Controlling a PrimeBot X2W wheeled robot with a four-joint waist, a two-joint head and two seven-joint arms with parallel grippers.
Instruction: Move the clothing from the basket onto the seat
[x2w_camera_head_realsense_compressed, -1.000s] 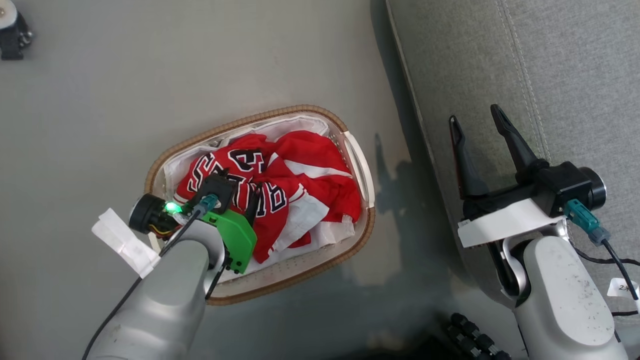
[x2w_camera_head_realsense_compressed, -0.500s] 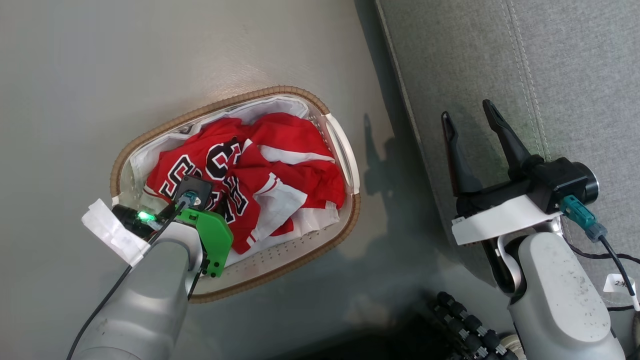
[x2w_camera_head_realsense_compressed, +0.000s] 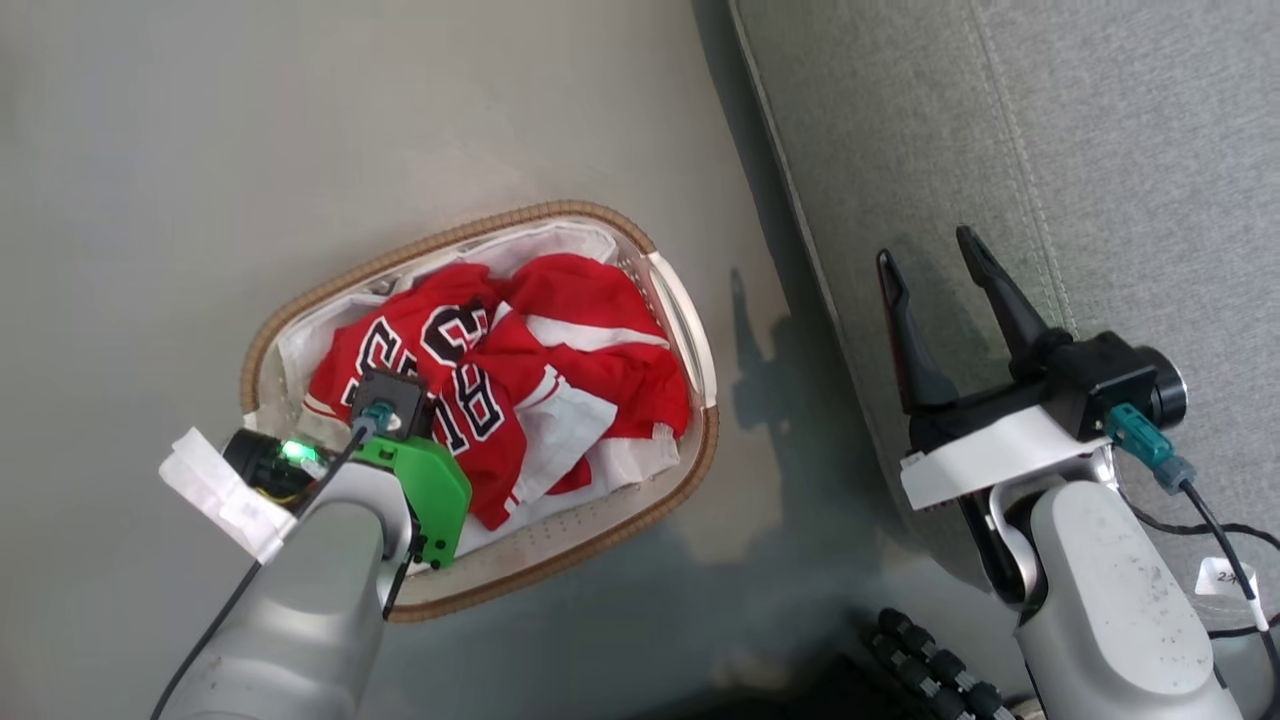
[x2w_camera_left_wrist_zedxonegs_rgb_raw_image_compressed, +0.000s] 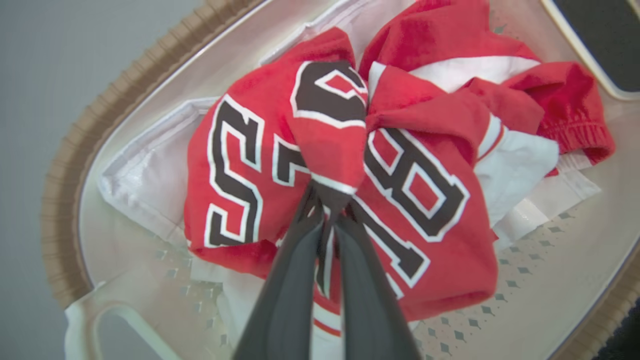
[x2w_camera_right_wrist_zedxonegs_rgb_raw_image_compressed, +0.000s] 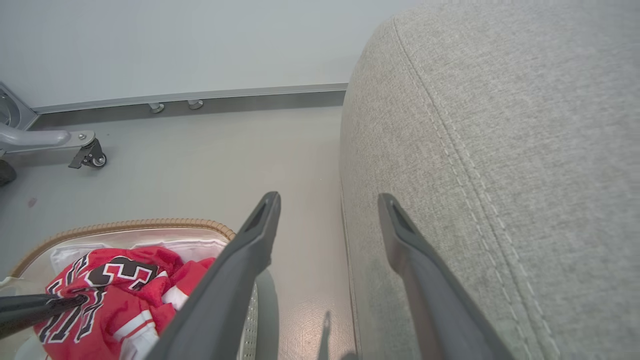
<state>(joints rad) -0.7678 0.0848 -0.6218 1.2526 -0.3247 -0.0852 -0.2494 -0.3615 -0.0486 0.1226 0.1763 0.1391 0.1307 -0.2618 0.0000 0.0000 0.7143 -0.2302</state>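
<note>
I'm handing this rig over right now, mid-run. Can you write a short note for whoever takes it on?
Left gripper: shut, pinching a fold of the clothing by the lettering, inside the basket.
Right gripper: open, holding nothing, hovering at the near edge of the seat.
Things: all the red clothing lies in the basket on the floor beside the seat, on top of a white liner.
Done: the grasp is made.
Left: lift the clothing out, carry it to the seat and release it. Watch that the liner does not come along.
</note>
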